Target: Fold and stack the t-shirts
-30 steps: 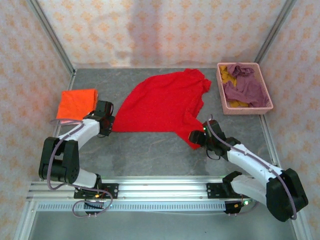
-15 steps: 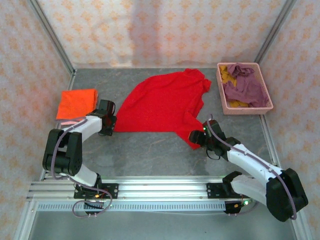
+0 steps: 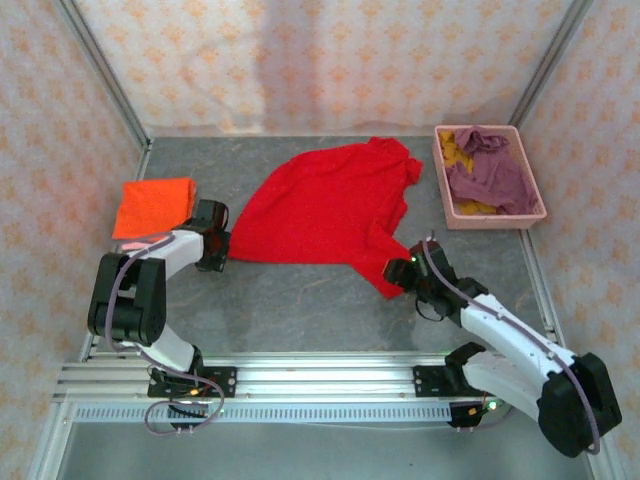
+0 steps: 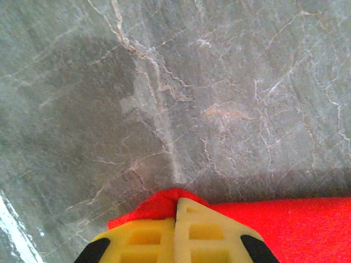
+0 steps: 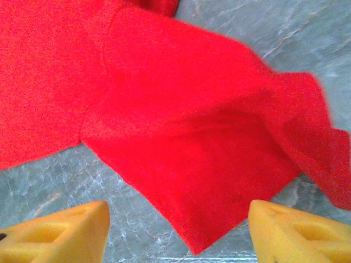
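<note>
**Overhead and wrist views, first grasp on the red shirt.** Your left fingers have just closed. A second ago they stood apart at the near-left corner of the bright red soft cloth t-shirt. Now they meet, with a small fold of its hem pinched between them, low against the grey marbled desk.

Your right fingers are spread wide and hold nothing. They hang over the shirt's near-right flap, which lies rumpled between them, and that arm has edged slightly to the right.

The red shirt itself has not shifted and lies spread open across the middle of the desk. The folded orange cloth t-shirt rests flat at the left, just beyond the left arm. The rigid pink plastic rectangular basket at the far right holds a mauve-purple shirt lying over a mustard yellow one.

Judgement: one corner is secured, and the fold probably waits on your right fingers closing on theirs.
</note>
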